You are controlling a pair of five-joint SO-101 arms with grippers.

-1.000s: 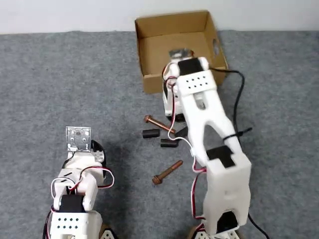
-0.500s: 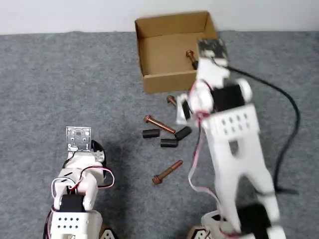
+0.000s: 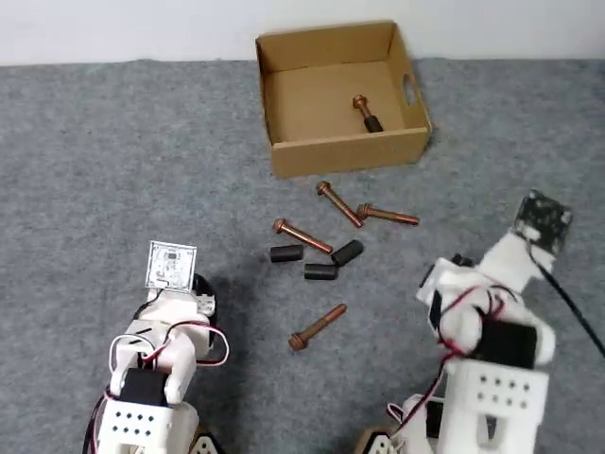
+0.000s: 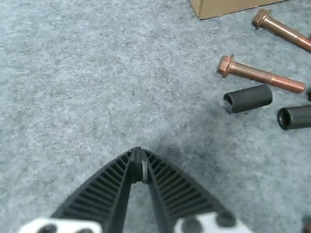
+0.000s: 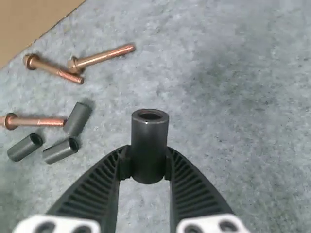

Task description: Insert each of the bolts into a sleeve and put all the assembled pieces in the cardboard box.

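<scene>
Right wrist view, right hand (image 5: 146, 166) gripping sleeve (image 5: 149, 138)

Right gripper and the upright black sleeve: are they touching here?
Touching. The right wrist view shows the right gripper shut on the black sleeve, pressing against its sides with no gap.

Grey carpeted desk (image 3: 113, 142) has a cardboard box (image 3: 345, 156) on it, plus four bolts (image 3: 302, 235) and three sleeves (image 3: 286, 253) lying loose nearby.
</scene>
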